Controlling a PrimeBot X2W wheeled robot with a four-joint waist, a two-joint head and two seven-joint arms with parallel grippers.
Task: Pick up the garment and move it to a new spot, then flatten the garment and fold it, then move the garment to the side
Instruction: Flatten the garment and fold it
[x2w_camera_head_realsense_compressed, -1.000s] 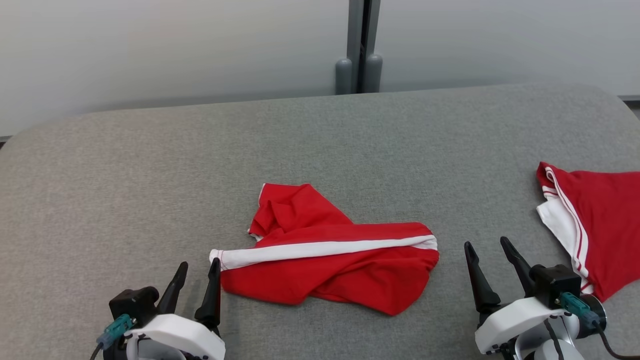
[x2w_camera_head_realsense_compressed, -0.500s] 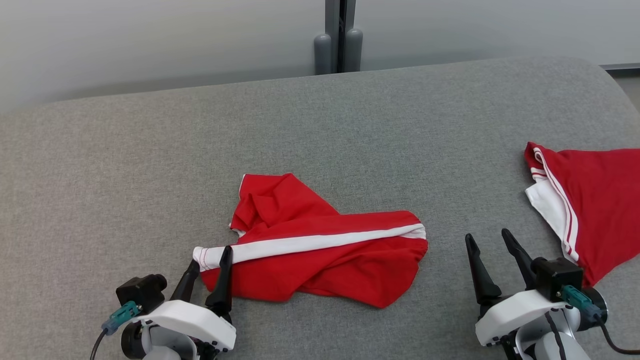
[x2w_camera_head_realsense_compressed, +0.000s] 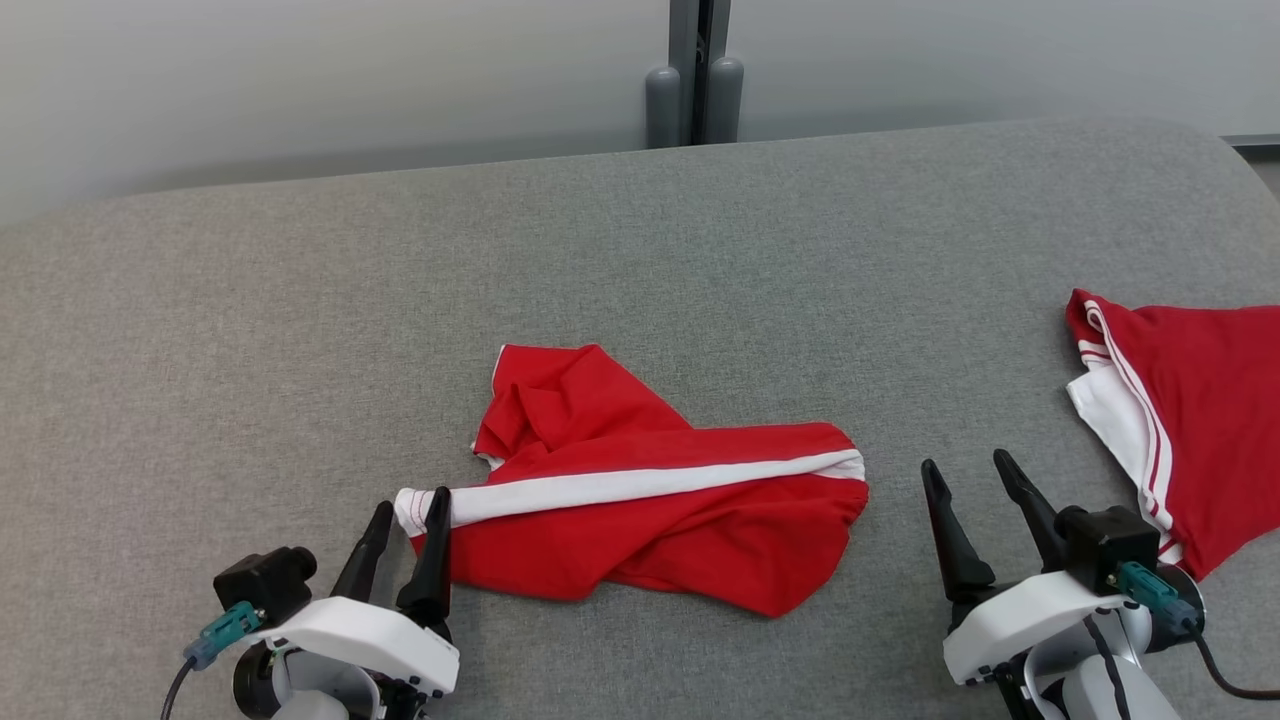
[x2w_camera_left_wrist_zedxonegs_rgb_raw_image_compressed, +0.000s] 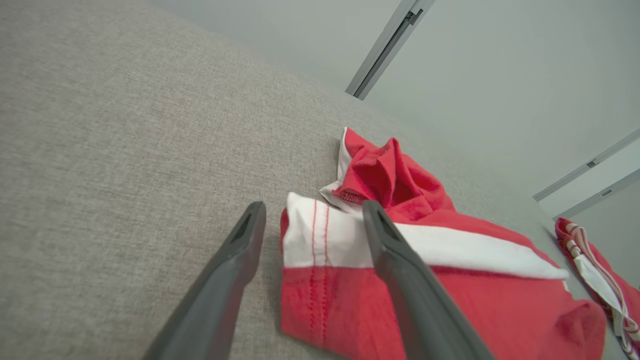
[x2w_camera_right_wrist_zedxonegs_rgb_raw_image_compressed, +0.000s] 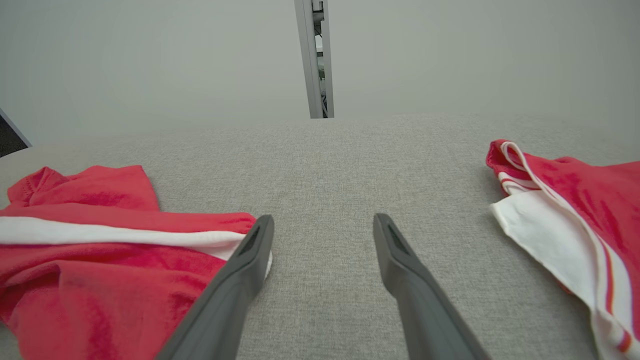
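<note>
Both empty and wide open, left hand (x2w_camera_head_realsense_compressed: 410, 500) straddles white hem (x2w_camera_left_wrist_zedxonegs_rgb_raw_image_compressed: 320, 240) of red garment (x2w_camera_head_realsense_compressed: 680, 530) lower left, right hand (x2w_camera_head_realsense_compressed: 966, 460) waits lower right; a shallow close risks pinching one layer.

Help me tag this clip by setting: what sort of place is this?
Probably a test lab: a grey fabric-covered surface, plain pale wall panels joined by a metal post, and a crumpled red garment.

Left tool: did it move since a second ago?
Yes. The left tool crept right toward the garment; its tips now straddle the white cuff.
</note>
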